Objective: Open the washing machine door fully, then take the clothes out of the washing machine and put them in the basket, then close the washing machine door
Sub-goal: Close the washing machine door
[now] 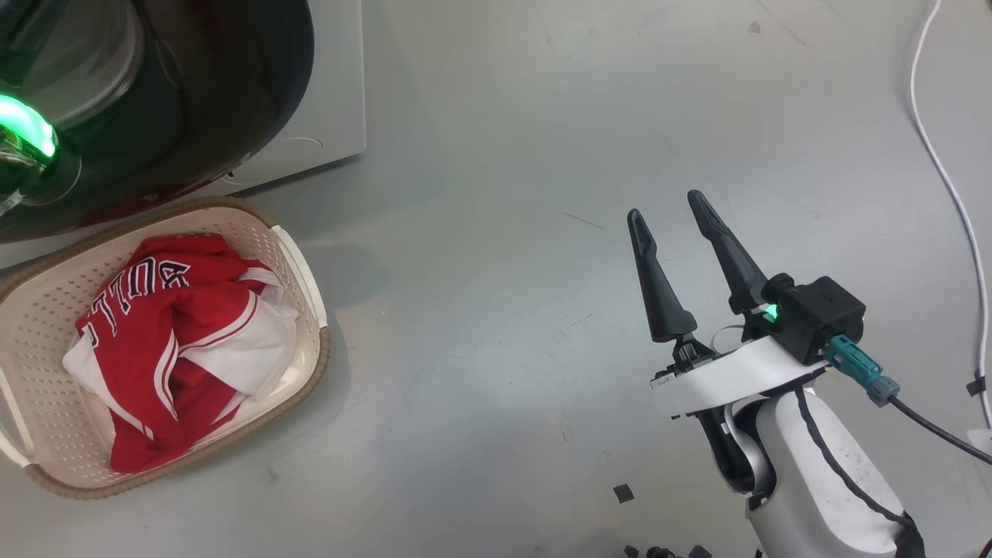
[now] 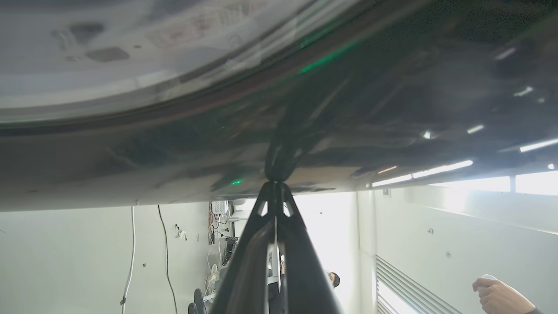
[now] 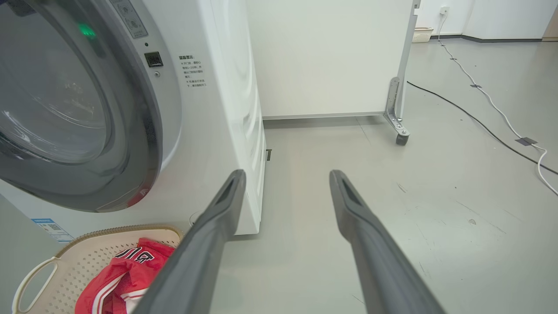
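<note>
The washing machine door (image 1: 240, 93), a glossy black ring around bulging glass, lies against the front of the white washing machine (image 3: 218, 109). My left gripper (image 2: 276, 185) is shut, its tips pressed on the door's black ring (image 2: 392, 109). The cream basket (image 1: 306, 279) stands on the floor just below the door, with the red and white clothes (image 1: 167, 325) heaped inside it. The basket (image 3: 96, 233) and clothes (image 3: 126, 274) also sit at the lower left of the right wrist view. Off to the right, my right gripper (image 1: 664, 204) hangs open above bare floor, holding nothing.
A white cable (image 1: 949, 178) runs along the floor at the far right. Small dark scraps (image 1: 623, 493) lie near my right arm. A wheeled white partition (image 3: 399, 109) stands behind the machine. A person's hand (image 2: 497, 296) is in the left wrist view.
</note>
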